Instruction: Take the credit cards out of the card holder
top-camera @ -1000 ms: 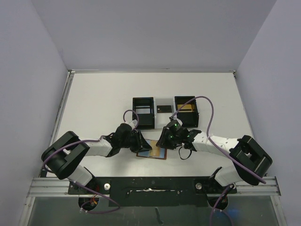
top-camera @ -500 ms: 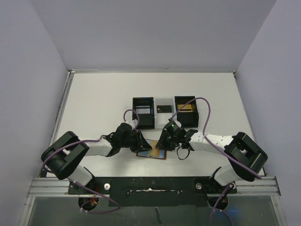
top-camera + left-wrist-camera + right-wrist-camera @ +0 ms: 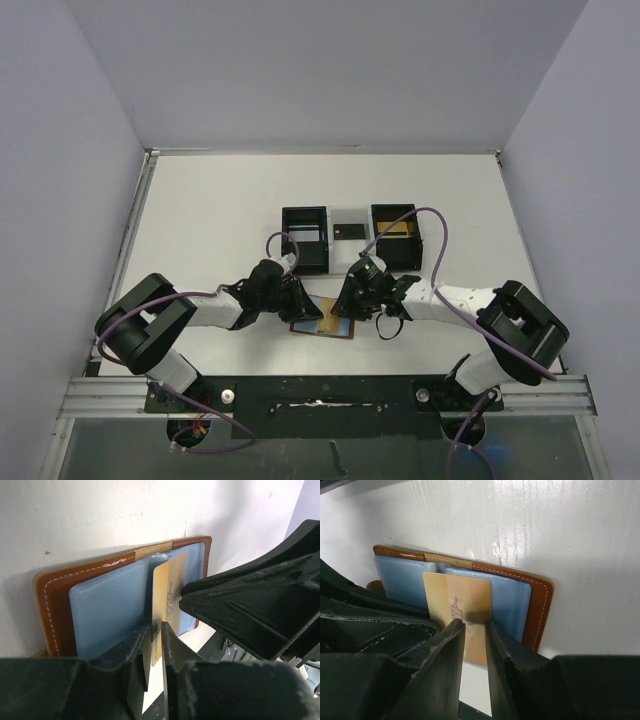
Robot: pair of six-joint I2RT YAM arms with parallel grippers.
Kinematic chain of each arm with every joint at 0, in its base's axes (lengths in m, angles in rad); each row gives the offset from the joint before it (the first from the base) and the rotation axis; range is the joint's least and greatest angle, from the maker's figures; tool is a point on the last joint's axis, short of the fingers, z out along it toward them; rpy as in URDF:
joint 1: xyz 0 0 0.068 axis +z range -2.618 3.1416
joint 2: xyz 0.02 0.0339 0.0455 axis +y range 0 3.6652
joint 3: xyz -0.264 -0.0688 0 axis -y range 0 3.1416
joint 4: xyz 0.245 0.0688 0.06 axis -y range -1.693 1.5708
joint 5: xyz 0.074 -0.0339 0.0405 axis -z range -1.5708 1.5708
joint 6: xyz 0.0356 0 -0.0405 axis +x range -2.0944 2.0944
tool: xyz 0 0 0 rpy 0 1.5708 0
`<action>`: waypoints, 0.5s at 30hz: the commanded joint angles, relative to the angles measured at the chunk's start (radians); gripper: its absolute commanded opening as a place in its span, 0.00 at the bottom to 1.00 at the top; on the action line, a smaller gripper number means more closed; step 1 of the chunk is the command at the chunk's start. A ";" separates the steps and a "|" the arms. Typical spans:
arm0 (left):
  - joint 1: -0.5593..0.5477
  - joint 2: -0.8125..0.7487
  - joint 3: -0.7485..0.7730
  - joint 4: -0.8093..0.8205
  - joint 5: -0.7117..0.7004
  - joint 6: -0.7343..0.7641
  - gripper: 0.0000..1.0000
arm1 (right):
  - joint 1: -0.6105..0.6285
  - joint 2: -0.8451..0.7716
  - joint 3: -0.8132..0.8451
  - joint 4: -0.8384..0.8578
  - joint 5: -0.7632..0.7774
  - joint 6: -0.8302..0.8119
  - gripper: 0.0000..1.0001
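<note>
Two grippers meet over the card holder (image 3: 538,605), which lies spread flat on the white table (image 3: 200,220) in its near half, brown leather rim outward and blue-grey pockets facing up. One gold credit card (image 3: 467,597) sticks partway out of a middle pocket. A dark scrawl runs across its face, too small and blurred to read, and white stitching follows the leather rim. The right gripper (image 3: 475,625) has its fingers a narrow slot apart over the card's face, which shows through the slot and spreads wider than it on both sides, so nothing is pinched between them; whether the tips touch the card cannot be told. The left gripper (image 3: 156,630) has its fingers drawn close, with a strip of the same card showing in the gap, but whether they clamp it cannot be told. From above, the two gripper heads cover only parts of the card holder's far side and leave its middle and near edge in sight, and in the left wrist view the right gripper's black body blocks the holder's right side. Farther back, well apart, stands a black-and-white tray (image 3: 304,262) with three compartments: a small black card (image 3: 348,230) lies in the white middle one and a second gold card (image 3: 398,229) in the right black one. Purple cables (image 3: 440,230) loop over both arms.
</note>
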 commanded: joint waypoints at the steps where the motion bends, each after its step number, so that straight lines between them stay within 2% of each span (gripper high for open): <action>1: 0.002 0.010 0.047 0.057 0.037 0.018 0.11 | 0.009 0.025 -0.025 -0.096 0.076 -0.014 0.26; 6: 0.003 0.000 0.035 0.064 0.036 0.015 0.00 | 0.009 0.031 -0.022 -0.091 0.075 -0.015 0.26; 15: 0.004 -0.054 0.026 -0.010 -0.014 0.050 0.00 | 0.009 0.018 -0.012 -0.112 0.096 -0.021 0.26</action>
